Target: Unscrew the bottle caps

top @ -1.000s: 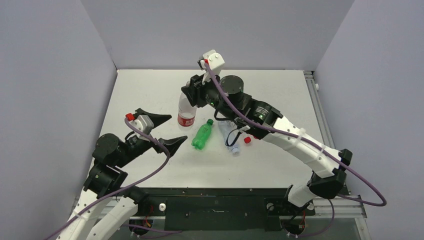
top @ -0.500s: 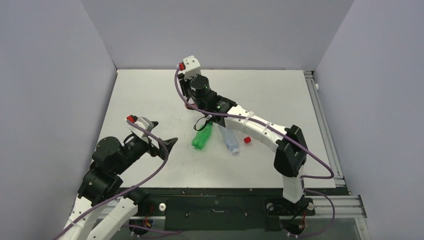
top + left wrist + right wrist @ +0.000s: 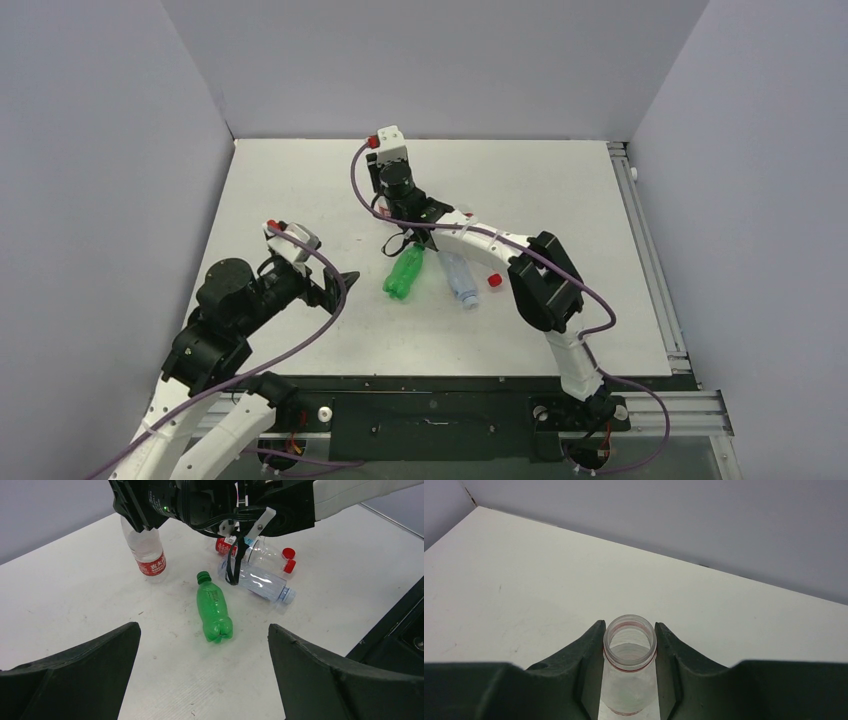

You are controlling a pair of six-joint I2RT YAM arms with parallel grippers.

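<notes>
Left end effector [image 3: 203, 630] released, fingers spread wide, nothing between them, well above the near bench [image 3: 300, 190] and aimed at the lying bottles. Over the last second it has turned and drawn in a little toward its own base, with no contact made.

Just past it the green bottle [image 3: 214, 611] lies on its side, green cap [image 3: 202, 576] on. Beside that the pale-blue bottle [image 3: 260, 582] lies flat, whitish cap [image 3: 288, 596] on. One red cap [image 3: 494, 281] sits loose on the bench just right of it. None of these has shifted.

Behind them the lying red-label bottle [image 3: 267, 555] is partly hidden under the right arm [image 3: 540, 285]. Red at its mouth, so likely capped.

Farthest out, the right end effector [image 3: 629, 645] is clenched on the neck of the upright red-label bottle [image 3: 148, 550], mouth bare, no cap. The big change is here: the right arm has folded in, elbow swung to the near side, and the wrist is now beside that bottle's neck, covering it in the overhead view.

My reading: one cap is off, three to go. The right arm seems to be steadying or re-placing the opened bottle, and the left is free for the next.
</notes>
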